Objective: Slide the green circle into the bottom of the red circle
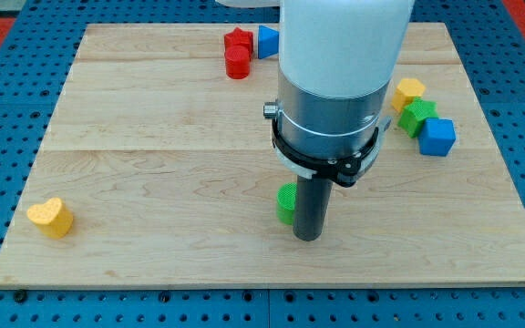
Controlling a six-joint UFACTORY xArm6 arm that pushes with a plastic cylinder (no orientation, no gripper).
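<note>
my tip (308, 237) seemingly touching green circle (286, 203)

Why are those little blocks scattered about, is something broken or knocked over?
Nothing stands out. The blocks sit loose on the wooden board, none damaged. My tip rests against the green circle, which is far below the red circle.

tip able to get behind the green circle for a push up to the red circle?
Probably yes. My tip sits against the green circle on its right-bottom side; no block lies between it and the red circle.
</note>
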